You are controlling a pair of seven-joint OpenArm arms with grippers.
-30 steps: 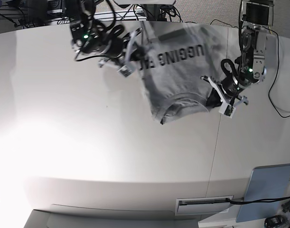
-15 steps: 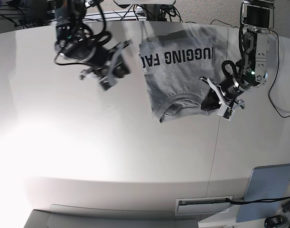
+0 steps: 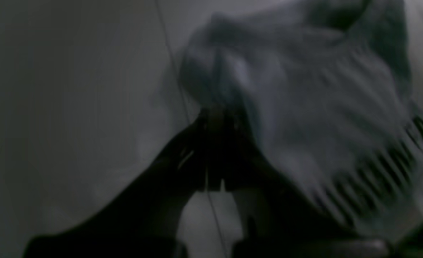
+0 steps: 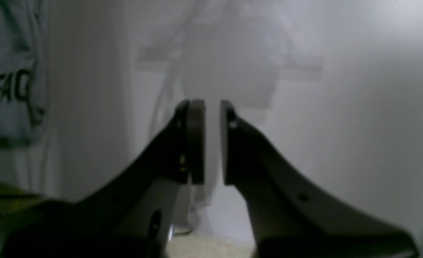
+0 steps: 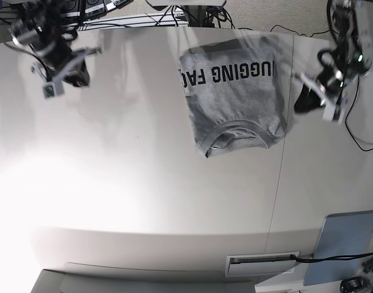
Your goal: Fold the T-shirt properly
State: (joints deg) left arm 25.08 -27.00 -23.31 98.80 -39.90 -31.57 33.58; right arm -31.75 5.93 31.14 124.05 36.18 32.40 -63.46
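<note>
The heather-grey T-shirt point(image 5: 235, 104) lies folded on the white table point(image 5: 143, 183) at the far middle, with black lettering across its top and the ribbed collar toward me. My left gripper point(image 5: 302, 102) hovers just right of the shirt, apart from it. In the blurred left wrist view that gripper point(image 3: 215, 116) is shut and holds nothing, with the T-shirt point(image 3: 322, 118) beyond it. Far off at the table's back left, my right gripper point(image 5: 61, 78) is well clear of the cloth. The right wrist view shows this gripper point(image 4: 211, 107) narrowly open and empty, with a T-shirt point(image 4: 10, 71) edge at the left.
A seam point(image 5: 278, 183) crosses the table from the shirt's right side toward the near edge. A blue-grey panel point(image 5: 346, 245) and a slotted plate point(image 5: 262, 262) sit at the near right. Cables point(image 5: 357, 137) trail along the far and right edges.
My right arm swung far left away from the shirt, its jaws narrowing. My left gripper left the shirt's near right corner and rose to the right. The shirt now lies flat.
</note>
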